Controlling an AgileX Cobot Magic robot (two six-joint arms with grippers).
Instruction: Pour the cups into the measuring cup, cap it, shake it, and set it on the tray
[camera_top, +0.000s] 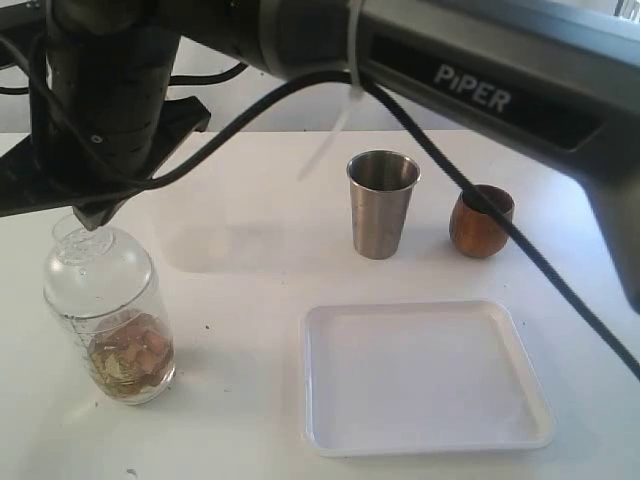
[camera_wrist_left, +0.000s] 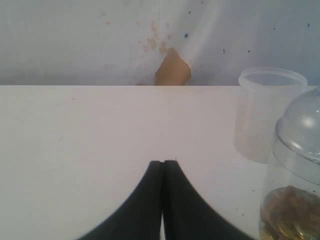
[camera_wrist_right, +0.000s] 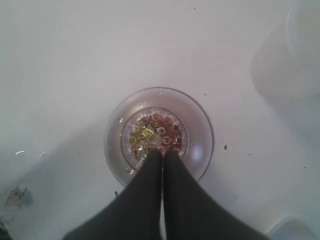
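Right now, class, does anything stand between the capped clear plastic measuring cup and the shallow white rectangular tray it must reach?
Nothing visible does. Only bare table lies between the clear plastic measuring cup and the white rectangular tray. The tapered stainless-steel tumbler and the rounded dark-brown wooden cup stand farther back, off that path.

White tabletop (camera_top: 250, 350), pale speckled wall (camera_wrist_left: 75, 40) behind, brown chipped patch (camera_wrist_left: 172, 69), soft even light
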